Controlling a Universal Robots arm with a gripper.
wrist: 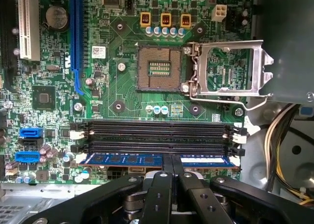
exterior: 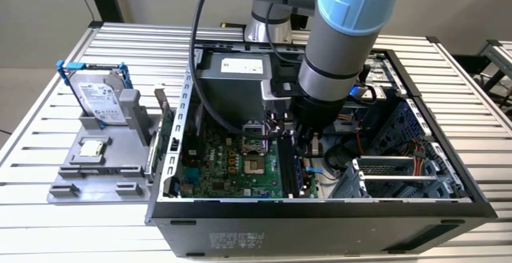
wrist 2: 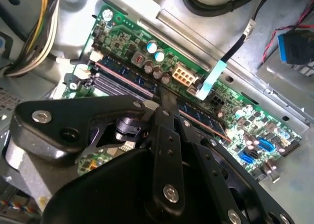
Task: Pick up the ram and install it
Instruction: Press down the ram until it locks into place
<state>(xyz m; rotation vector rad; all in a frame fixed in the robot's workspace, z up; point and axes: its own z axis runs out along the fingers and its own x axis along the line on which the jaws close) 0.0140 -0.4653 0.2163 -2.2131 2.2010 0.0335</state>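
The ram (wrist: 122,160) is a long thin stick with a blue board. It stands on edge in the memory slot nearest the motherboard's edge, beside two bare black slots (wrist: 157,132). My gripper (wrist: 172,159) is down inside the open computer case (exterior: 320,206), and its two black fingers are pinched together on the middle of the ram's upper edge. In the second wrist view the fingertips of the gripper (wrist 2: 164,97) meet on the ram (wrist 2: 201,118) along the row of slots. In the exterior view the gripper (exterior: 308,152) hangs over the slots to the right of the processor socket.
The processor socket (wrist: 158,67) is bare, with its metal latch frame (wrist: 230,69) swung open. Cables (wrist: 282,136) run close by one end of the slots. Outside the case, on the exterior view's left, a grey holder (exterior: 96,167) carries a hard drive (exterior: 100,98) in a blue frame and a small square chip (exterior: 90,148).
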